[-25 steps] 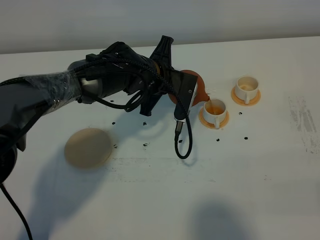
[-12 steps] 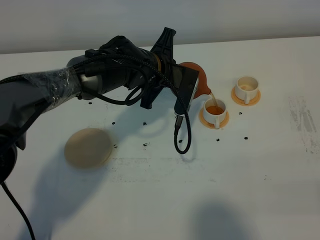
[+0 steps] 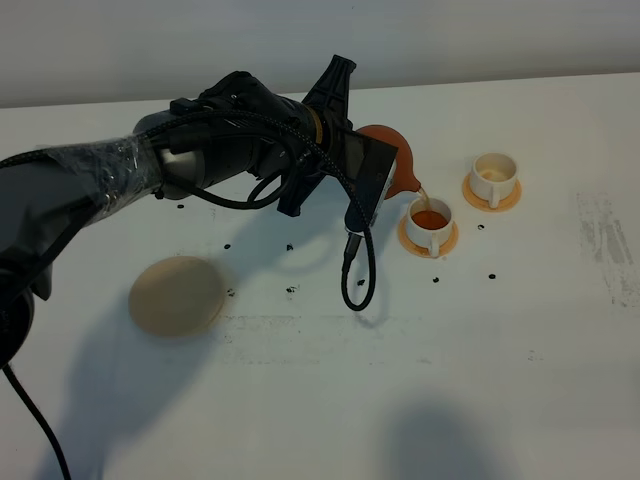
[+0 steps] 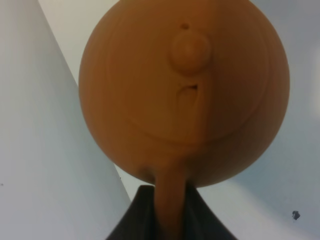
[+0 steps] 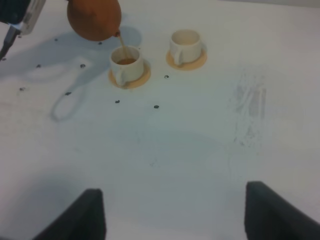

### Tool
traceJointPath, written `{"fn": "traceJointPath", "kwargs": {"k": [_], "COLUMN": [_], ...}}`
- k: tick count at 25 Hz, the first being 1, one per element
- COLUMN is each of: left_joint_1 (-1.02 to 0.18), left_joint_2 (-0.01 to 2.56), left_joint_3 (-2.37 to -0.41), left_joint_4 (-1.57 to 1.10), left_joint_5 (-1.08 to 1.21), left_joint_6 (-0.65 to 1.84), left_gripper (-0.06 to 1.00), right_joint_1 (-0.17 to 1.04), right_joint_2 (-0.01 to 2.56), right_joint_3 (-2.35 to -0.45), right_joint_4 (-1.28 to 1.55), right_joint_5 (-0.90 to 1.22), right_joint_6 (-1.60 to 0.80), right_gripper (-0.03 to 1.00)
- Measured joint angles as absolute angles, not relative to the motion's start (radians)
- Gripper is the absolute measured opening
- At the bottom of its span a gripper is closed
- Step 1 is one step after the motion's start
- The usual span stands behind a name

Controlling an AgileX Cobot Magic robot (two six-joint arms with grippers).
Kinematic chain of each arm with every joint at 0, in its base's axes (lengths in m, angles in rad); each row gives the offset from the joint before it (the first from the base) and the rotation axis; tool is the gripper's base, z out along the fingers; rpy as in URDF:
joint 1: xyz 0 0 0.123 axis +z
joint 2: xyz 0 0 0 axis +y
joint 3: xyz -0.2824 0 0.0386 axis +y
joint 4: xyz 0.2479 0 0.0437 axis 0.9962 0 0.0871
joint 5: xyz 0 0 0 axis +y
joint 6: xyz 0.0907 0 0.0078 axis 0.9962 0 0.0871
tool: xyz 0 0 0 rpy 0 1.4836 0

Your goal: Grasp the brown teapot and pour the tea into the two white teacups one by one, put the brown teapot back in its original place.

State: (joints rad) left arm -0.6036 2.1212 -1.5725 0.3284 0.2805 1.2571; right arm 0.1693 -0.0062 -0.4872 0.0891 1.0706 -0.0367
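Left gripper [image 4: 167, 217] clamps brown teapot [image 3: 398, 168], pouring tea [image 3: 431, 218] into near teacup [image 3: 427, 236]; far teacup [image 3: 493, 181] and coaster [image 3: 177, 294] stay put; right gripper [image 5: 175, 212] spread wide.

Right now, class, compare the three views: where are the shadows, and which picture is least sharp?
Exterior high: sharp, with soft shadows across the table. Left wrist: the brown teapot fills the frame, close and blurred, least sharp. Right wrist: mildly soft, the right gripper dark and unfocused.
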Motion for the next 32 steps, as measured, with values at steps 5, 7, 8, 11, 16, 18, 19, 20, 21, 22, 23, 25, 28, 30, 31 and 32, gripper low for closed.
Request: {"fn": "traceJointPath", "kwargs": {"k": [5,7,8,11,16,18,19,20,21,22,23,25,28,30,31,32], "left_joint_1": [-0.604,-0.604,-0.604,-0.604,-0.604,-0.604,-0.604,-0.604,-0.604,-0.604,-0.604,-0.604,-0.604,-0.604,-0.604,-0.604], "left_joint_2": [2.121,2.121,2.121,2.121,2.121,2.121,2.121,2.121,2.121,2.121,2.121,2.121,2.121,2.121,2.121,2.121], "left_joint_3": [-1.572,-1.572,-1.572,-1.572,-1.572,-1.572,-1.572,-1.572,-1.572,-1.572,-1.572,-1.572,-1.572,-1.572,-1.572,-1.572], "left_joint_4": [0.328,0.328,0.328,0.328,0.328,0.328,0.328,0.328,0.328,0.328,0.328,0.328,0.33,0.33,0.33,0.33], "left_joint_5": [0.28,0.279,0.279,0.279,0.275,0.272,0.271,0.27,0.27,0.268,0.265,0.261,0.255,0.254,0.253,0.252], "left_joint_6": [1.268,1.269,1.273,1.281,1.306,1.313,1.315,1.317,1.317,1.317,1.319,1.323,1.334,1.344,1.347,1.347], "left_gripper": [0.1,0.1,0.1,0.1,0.1,0.1,0.1,0.1,0.1,0.1,0.1,0.1,0.1,0.1,0.1,0.1], "right_joint_1": [0.169,0.169,0.169,0.169,0.169,0.169,0.169,0.169,0.169,0.169,0.169,0.169,0.169,0.169,0.169,0.169], "right_joint_2": [-0.006,-0.006,-0.006,-0.006,-0.006,-0.006,-0.006,-0.006,-0.006,-0.006,-0.006,-0.006,-0.006,-0.006,-0.006,-0.006], "right_joint_3": [-0.487,-0.487,-0.487,-0.487,-0.487,-0.487,-0.487,-0.487,-0.487,-0.487,-0.487,-0.487,-0.487,-0.487,-0.487,-0.487], "right_joint_4": [0.089,0.089,0.089,0.089,0.089,0.089,0.089,0.089,0.089,0.089,0.089,0.089,0.089,0.089,0.089,0.089], "right_joint_5": [1.071,1.071,1.071,1.071,1.071,1.071,1.071,1.071,1.071,1.071,1.071,1.071,1.071,1.071,1.071,1.071], "right_joint_6": [-0.037,-0.037,-0.037,-0.037,-0.037,-0.037,-0.037,-0.037,-0.037,-0.037,-0.037,-0.037,-0.037,-0.037,-0.037,-0.037], "right_gripper": [0.59,0.59,0.59,0.59,0.59,0.59,0.59,0.59,0.59,0.59,0.59,0.59,0.59,0.59,0.59,0.59]}}
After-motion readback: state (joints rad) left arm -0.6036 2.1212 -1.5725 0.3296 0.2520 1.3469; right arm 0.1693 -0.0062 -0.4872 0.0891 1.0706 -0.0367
